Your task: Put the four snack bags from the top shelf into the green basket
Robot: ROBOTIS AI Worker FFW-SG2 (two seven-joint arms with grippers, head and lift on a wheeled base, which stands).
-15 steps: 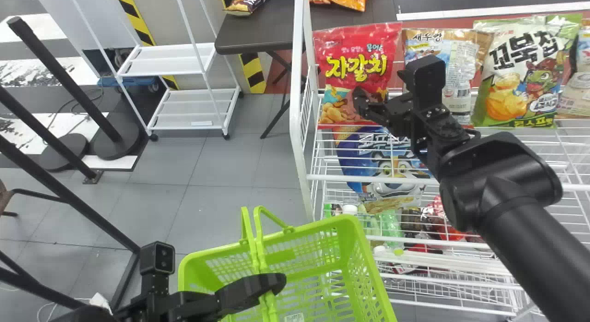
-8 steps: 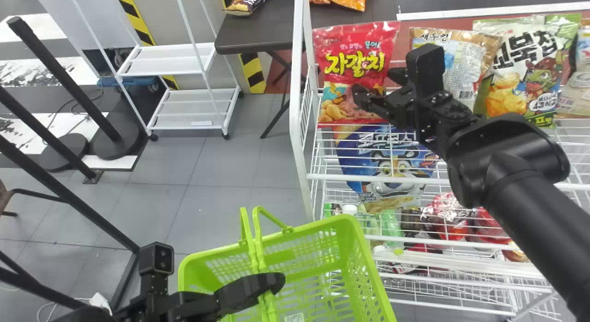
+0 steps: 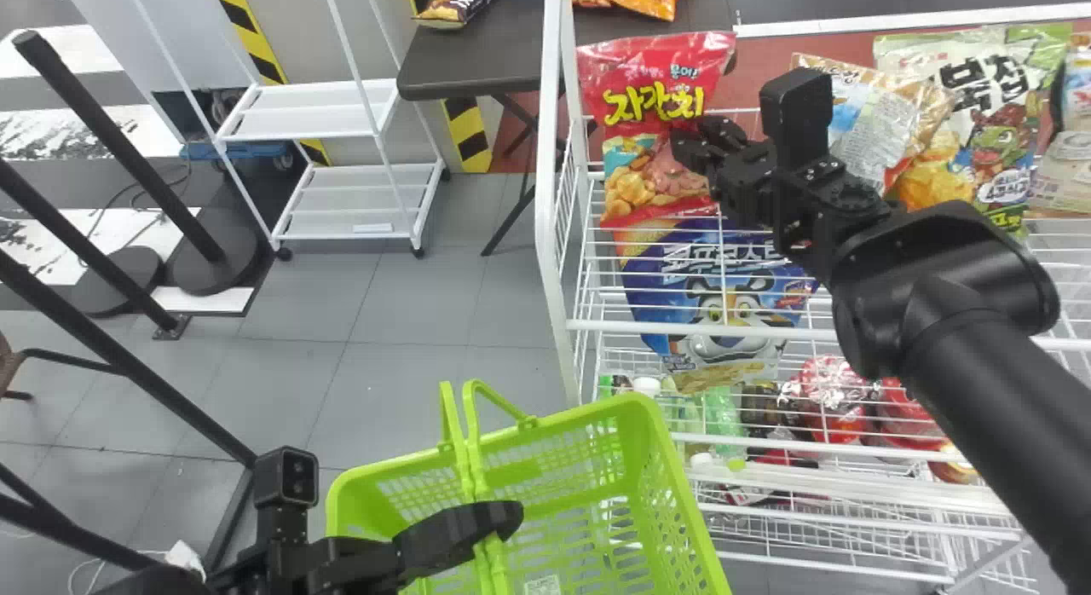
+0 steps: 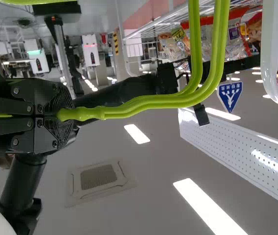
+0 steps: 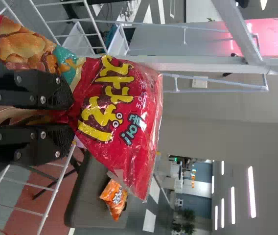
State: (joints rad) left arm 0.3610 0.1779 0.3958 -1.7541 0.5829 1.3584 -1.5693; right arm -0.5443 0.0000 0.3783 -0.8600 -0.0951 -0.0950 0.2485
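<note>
1. Red snack bag (image 3: 643, 173): large yellow lettering "자갈치"; smaller teal lettering "문어" above it.
2. Green snack bag (image 3: 993, 147): dark lettering "북칩" legible; the lettering left of it is covered.
3. Blue bag (image 3: 695, 301), behind shelf wires: white lettering "콘푸로스트".
4. Brown snack bag (image 3: 874, 122): print at upper edge, too small to read reliably.
5. Blue triangular sign (image 4: 230, 94): white branching symbol; adjoining characters not legible.
6. White label (image 3: 542, 586) inside green basket (image 3: 673, 459): print too small to read.

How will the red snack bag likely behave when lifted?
The red snack bag will probably flex rather than stay stiff: its film gathers where the right gripper pinches it. It looks light for its size, being puffed, and its glossy surface may be slippery.
</note>
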